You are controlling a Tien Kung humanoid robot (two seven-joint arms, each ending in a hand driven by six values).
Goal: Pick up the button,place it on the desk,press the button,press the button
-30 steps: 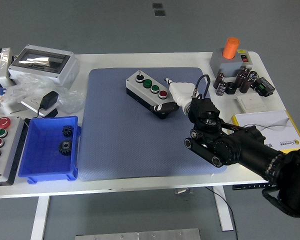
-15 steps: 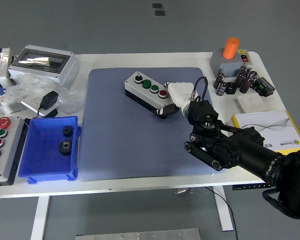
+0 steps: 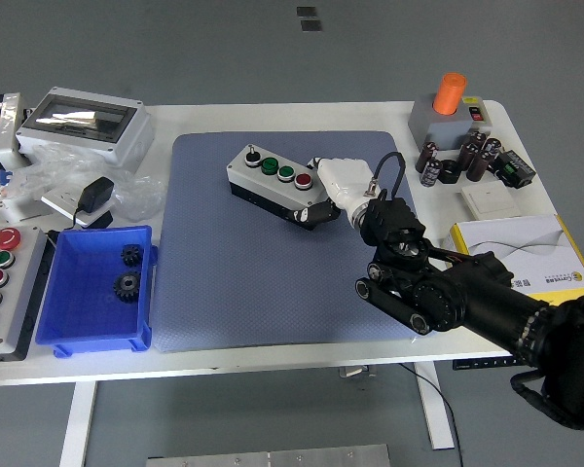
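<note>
The button box (image 3: 270, 180) is grey with a black base and carries a black switch, two green buttons and a red button. It lies slanted on the blue mat (image 3: 234, 282) at mid table. My right hand (image 3: 329, 193) is white on a black arm that comes in from the lower right. It sits at the box's right end, with its fingers closed on that end. My left arm is out of view.
A blue bin (image 3: 97, 292) with two gears stands at the left, with a button panel (image 3: 0, 282) beside it. A grey enclosure (image 3: 83, 122) and bagged parts sit at the back left. An orange-topped device (image 3: 451, 107), capacitors (image 3: 457, 161) and a booklet (image 3: 516, 243) are at the right.
My right hand and the button box have moved left together across the mat by a short way. The box now lies less slanted.
</note>
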